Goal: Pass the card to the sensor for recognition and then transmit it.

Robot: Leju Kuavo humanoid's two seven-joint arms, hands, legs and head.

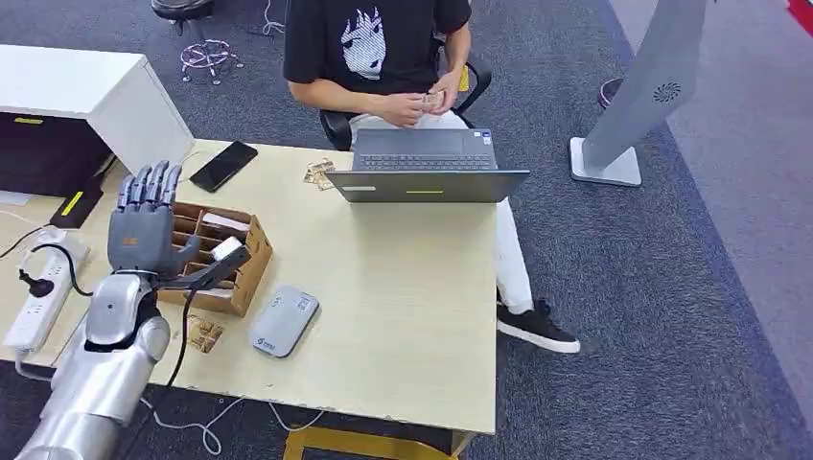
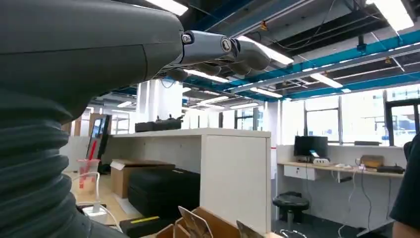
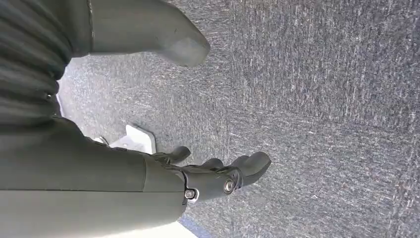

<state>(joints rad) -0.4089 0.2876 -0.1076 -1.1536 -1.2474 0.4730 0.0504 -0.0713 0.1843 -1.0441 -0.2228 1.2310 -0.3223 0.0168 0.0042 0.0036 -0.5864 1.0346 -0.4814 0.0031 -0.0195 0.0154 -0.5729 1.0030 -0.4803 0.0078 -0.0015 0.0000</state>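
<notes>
Taking the box as our landmark, we start with the table, a pale wooden top on which the box sits toward the robot's left side. Beyond the box, on the far side of the table, a person sits behind an open laptop. A phone lies just beyond the box, and a power strip lies off to its left.

The box is a brown cardboard organiser with slots, and cards stand in it. The sensor, a flat grey reader, lies just right of the box and a little nearer the robot.

Our left hand hangs over the box's left end, fingers straight and spread, pointing away from the robot, holding nothing. The thumb reaches right across the box top; whether it touches a card we cannot tell. Seen from the left wrist, the fingers stand clear above the card tops.

The right hand hangs over the carpet, fingers nearly straight and empty.

So the cards lie directly under and slightly right of the left hand, their long edges running along the slots. We judge the left hand far nearer; it must come down and pinch one card before moving right to the sensor.
</notes>
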